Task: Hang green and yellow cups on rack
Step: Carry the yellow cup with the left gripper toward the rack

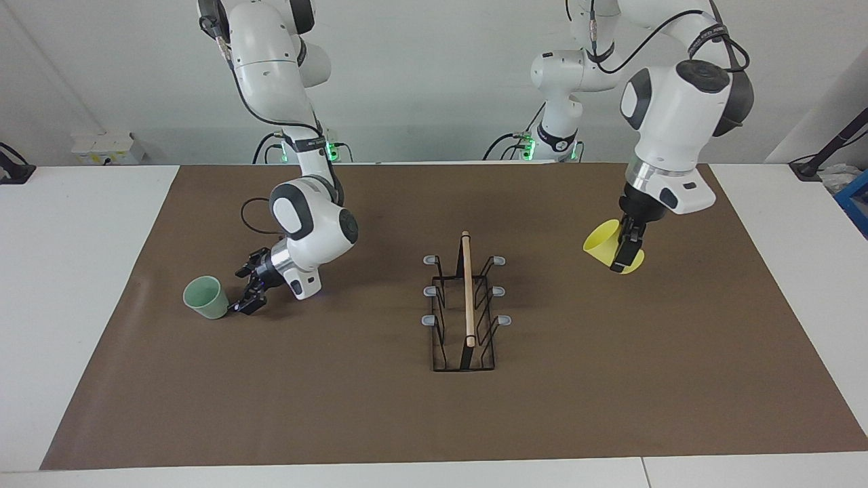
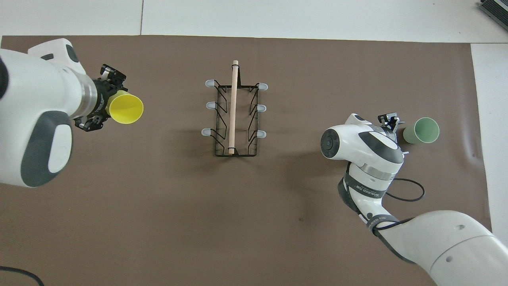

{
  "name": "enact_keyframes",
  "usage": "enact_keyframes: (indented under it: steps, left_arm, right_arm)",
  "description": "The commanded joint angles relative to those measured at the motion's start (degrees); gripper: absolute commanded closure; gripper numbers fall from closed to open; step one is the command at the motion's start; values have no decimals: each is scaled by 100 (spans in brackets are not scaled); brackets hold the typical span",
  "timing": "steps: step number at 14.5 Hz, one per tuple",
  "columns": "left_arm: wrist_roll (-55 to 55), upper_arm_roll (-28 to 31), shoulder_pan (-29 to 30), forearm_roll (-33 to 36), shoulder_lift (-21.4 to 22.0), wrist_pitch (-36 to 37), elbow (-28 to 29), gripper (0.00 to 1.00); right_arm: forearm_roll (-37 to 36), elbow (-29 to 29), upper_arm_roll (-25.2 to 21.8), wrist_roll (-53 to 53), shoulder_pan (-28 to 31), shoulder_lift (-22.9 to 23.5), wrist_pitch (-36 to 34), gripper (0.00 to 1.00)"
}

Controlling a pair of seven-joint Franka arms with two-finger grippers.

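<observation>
White walls back the scene, and your brown mat (image 1: 380, 407) covers most of the white tabletop (image 1: 74, 271). At the mat's middle stands the rack (image 1: 465, 305), a black wire stand with a light wooden rod on top and grey-tipped pegs down both sides, all of them bare.

Your left gripper (image 1: 622, 259) hangs over the mat between the rack and the left arm's end of the tabletop, clamped on the yellow cup (image 1: 605, 245). You can see the cup tilted on its side, off the mat, with its open mouth turned toward the rack (image 2: 234, 115).

Your right gripper (image 1: 245, 305) sits low over the mat toward the right arm's end, its jaws wide and holding nothing. The green cup (image 1: 207, 298) stands upright on the mat, mouth up, just beside those fingertips and nearer the mat's edge at that end. From overhead, you can see a small gap between the right gripper (image 2: 393, 122) and the green cup (image 2: 422, 131), so they are not touching.
</observation>
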State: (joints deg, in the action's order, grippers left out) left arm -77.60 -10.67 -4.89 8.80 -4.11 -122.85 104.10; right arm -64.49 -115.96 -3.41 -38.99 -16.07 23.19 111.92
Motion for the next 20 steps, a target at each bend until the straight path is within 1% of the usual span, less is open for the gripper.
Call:
enact_keyframes:
  steps: [1,4,5,7,8,9,11,12,14,15,16,18,20]
  left_arm:
    - [-1323,-574,40,1190,304,-633,601,100]
    - [-1976,-1041,31,2535,551,-1029,1225,100]
    - [-2387,-1147,23,3061,586,-1178,1375,100]
    - [-3292,-1471,23,4063,560,-1189,1612,100]
    - [-3845,-1603,5,4617,525,-1163,1701,100]
    - [-4242,-1692,-12,4988,534,-1154,1815,100]
    - [-4622,-1859,-30,5403,551,-1040,1938,100]
    - [-4850,-1921,-30,5744,499,-996,1948,100]
    - [-5465,-2061,-48,6491,289,-690,1930,100]
    - [-5677,-2210,-39,6729,131,-444,1887,100]
    - [-5800,-2316,-39,6888,-10,-250,1825,100]
    - [-5968,-2483,-48,6934,-169,-38,1746,100]
    - [-6013,-2545,-56,7266,-353,85,1623,100]
  right_arm:
    - [-423,-181,7,93,34,-25,85,0]
    - [-581,-286,7,111,42,-8,190,0]
    - [-695,-356,7,137,42,-16,277,0]
    - [-818,-374,7,155,51,-7,287,0]
    - [-1011,-418,7,146,51,-7,296,0]
    - [-1065,-444,7,155,69,-16,304,0]
    - [-1196,-471,7,146,113,-16,305,0]
    - [-1206,-488,7,155,130,-16,322,0]
    - [-1223,-515,7,155,148,-16,375,0]
    - [-1241,-515,7,155,174,-16,375,0]
    - [-1319,-524,7,155,192,-16,375,0]
    - [-1425,-559,7,155,270,-16,445,0]
    - [-1496,-576,7,155,324,-16,463,0]
